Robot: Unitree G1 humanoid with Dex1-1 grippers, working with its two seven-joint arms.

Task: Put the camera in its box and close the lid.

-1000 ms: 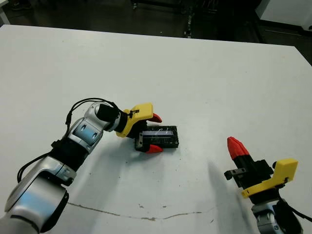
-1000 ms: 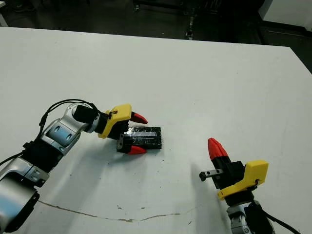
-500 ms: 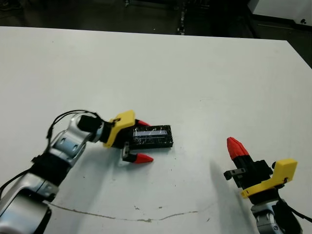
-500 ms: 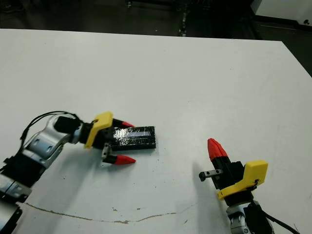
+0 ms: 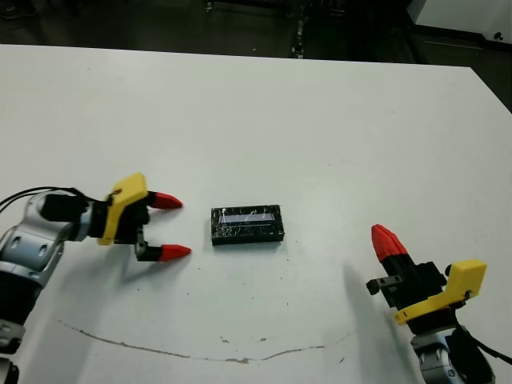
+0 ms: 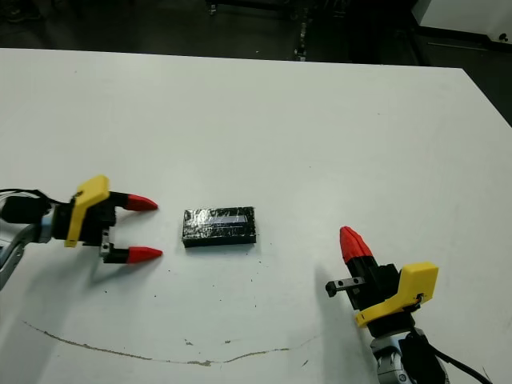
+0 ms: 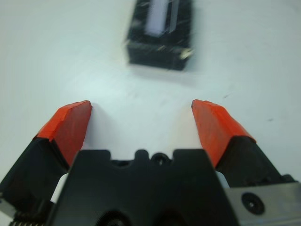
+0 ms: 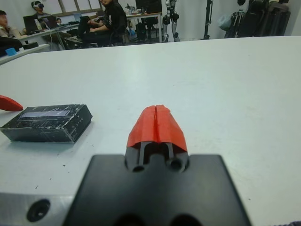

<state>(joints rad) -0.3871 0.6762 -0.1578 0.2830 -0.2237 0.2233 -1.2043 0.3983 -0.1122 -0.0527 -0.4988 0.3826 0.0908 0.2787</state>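
Lid: the black cover point(image 5: 247, 225) with silvery crinkled patches and a pale strip along its top lies flat on the white table point(image 5: 264, 120), its long side running across the robot's front. It serves as the landmark for all entries below.
Box: closed under the lid; only a dark lower edge shows beneath the cover in the right wrist view point(image 8: 47, 123), and the tray itself cannot be made out.
Camera: not visible in any view; whether it lies inside the closed box cannot be told.
Left gripper: point(image 5: 169, 227) to the robot's left of the lid, near it but clear of it, with bare table between. Its two red-tipped fingers point(image 7: 70, 127) are spread wide and point toward the short end of the lid; nothing is between them.
Right gripper: point(image 5: 385, 243) well apart from the lid on the robot's right and nearer the robot, raised with its tips pointing away from the robot. The two red tips point(image 8: 156, 125) are pressed together and hold nothing.
Table marks: a thin dark irregular line point(image 5: 200, 350) crosses the tabletop on the robot's side of the lid.
Background: seated people point(image 8: 106, 21) appear beyond the far edge of the table in the right wrist view.
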